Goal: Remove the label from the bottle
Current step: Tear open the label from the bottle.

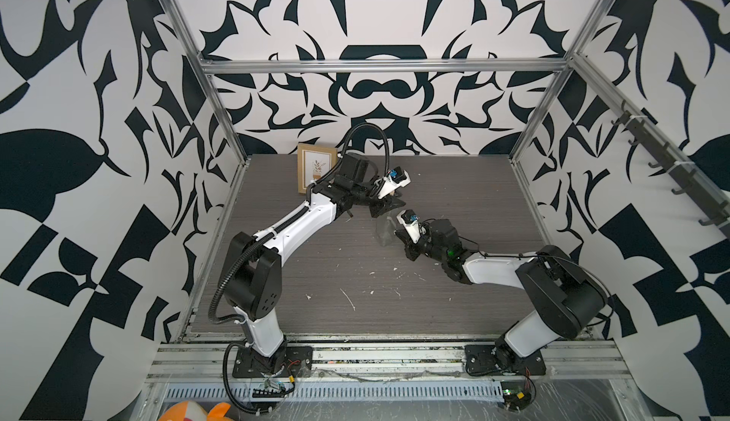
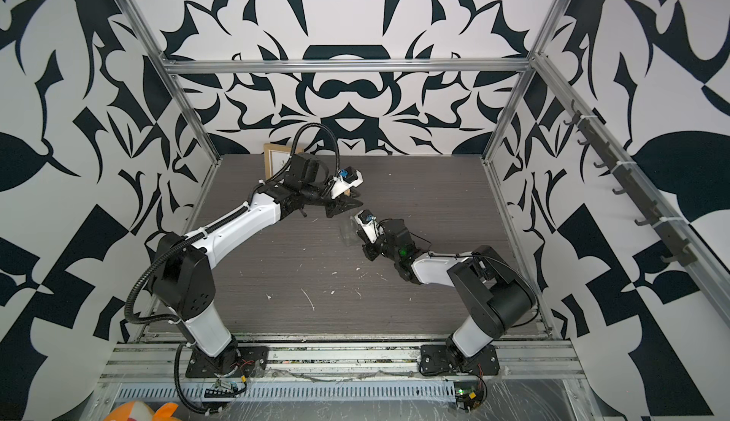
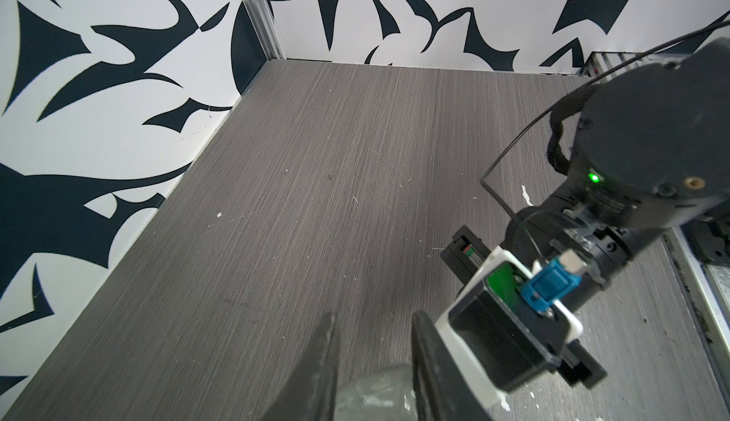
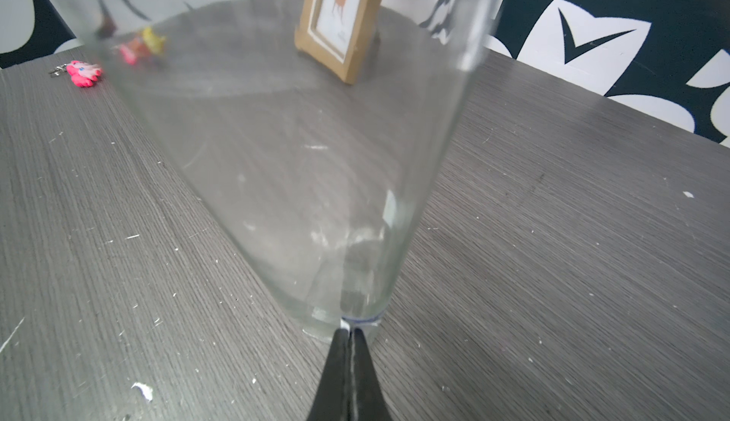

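Clear, glossy glass bottle [image 4: 296,142]; matt grey wood-grain tabletop [image 4: 572,261]; smooth tan wooden picture frame [image 1: 314,166].

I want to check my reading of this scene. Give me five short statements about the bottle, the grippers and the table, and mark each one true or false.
1. The right gripper has its jaws wide open. False: they are shut, with the tips at the foot of the bottle.
2. A frame stands at the back of the table. True.
3. The table is free of scraps. False: white scraps lie on it.
4. The left gripper has the bottle between its jaws. True.
5. The bottle is of clear glass. True.
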`<state>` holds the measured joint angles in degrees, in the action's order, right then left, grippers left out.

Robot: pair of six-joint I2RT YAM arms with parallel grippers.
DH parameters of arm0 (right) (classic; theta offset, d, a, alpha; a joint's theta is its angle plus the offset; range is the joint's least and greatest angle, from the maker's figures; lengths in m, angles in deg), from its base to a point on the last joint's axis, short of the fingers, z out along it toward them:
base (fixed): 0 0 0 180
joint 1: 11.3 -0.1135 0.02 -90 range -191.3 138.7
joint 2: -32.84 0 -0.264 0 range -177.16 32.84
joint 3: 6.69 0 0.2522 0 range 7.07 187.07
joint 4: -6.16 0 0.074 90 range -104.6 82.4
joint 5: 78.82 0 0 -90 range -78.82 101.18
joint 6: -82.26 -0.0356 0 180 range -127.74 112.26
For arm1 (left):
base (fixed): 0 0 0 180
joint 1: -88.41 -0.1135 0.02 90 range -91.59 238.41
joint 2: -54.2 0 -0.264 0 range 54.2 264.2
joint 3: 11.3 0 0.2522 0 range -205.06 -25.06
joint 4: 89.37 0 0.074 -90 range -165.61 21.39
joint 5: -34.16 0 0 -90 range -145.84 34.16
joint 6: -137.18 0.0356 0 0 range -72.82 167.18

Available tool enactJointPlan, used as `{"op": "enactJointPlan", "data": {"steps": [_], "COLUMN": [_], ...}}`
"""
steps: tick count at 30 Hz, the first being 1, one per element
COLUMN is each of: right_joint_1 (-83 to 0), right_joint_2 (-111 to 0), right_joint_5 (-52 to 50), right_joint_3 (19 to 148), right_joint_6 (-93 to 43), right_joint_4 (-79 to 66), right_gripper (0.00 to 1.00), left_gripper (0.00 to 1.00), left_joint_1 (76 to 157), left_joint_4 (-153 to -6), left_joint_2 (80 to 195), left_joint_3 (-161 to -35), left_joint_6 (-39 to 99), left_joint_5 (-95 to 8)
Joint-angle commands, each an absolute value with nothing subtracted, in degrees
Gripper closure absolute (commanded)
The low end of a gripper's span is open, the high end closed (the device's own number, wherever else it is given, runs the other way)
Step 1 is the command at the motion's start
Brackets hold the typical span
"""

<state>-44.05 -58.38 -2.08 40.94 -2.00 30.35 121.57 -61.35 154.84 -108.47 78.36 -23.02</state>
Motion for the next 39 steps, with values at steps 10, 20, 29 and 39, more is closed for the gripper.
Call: {"op": "enactJointPlan", "data": {"steps": [10,20,29,39], "right_joint_1": [-43.8,-43.2,-42.9,-42.5], "right_joint_2": [-56.7,-56.0,-55.3,-54.9], "right_joint_5": [2.1,2.8,3.3,3.6], "right_joint_3": [39.6,39.0,38.7,38.4], "right_joint_6": [-4.1,-4.3,-4.0,-3.6], "right_joint_4": [33.7,33.7,33.2,32.7], "right_gripper": [1.0,1.0,1.0,1.0], "left_gripper": [1.0,1.0,1.0,1.0], "left_joint_1": [121.5,121.5,121.5,121.5], "left_joint_4": [-49.8,-49.7,-48.9,-48.0], "left_joint_2": [159.3,159.3,159.7,159.7], "left_joint_3": [-105.0,-105.0,-105.6,-105.7], "left_joint_6": [81.8,82.1,82.7,83.4], "left_joint_5": [-27.6,-27.4,-26.2,-25.9]}}
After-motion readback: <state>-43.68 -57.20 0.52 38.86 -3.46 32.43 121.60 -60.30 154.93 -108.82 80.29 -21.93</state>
